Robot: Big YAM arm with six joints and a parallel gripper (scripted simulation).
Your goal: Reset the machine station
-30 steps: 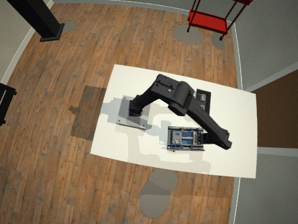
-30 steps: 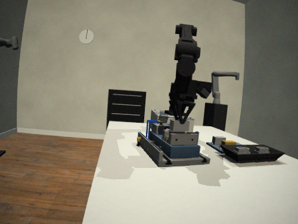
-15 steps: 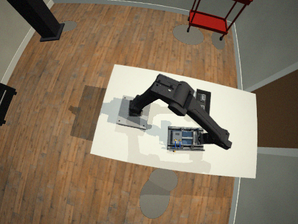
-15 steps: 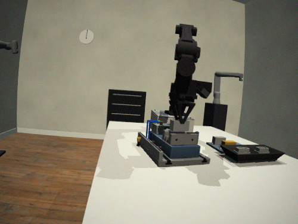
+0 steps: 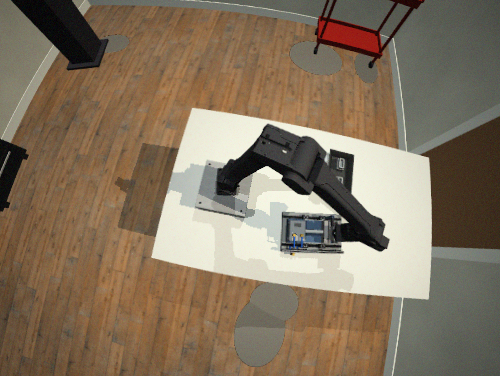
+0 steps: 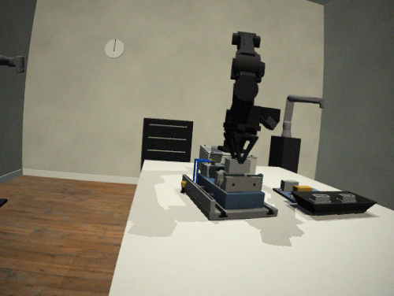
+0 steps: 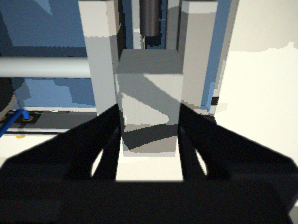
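A white table carries the blue-and-gray vise assembly, right of center in the top view. In the exterior view's lower right, the black outfeed tray lies just beside the blue infeed plate.

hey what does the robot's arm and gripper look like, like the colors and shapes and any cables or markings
The arm is matte black, with chunky rounded joint housings and boxy, tapering links. A small pale mark shows on one upper housing. The gripper is black too, with two slim fingers braced by open, triangular frames. I can't make out any cables.
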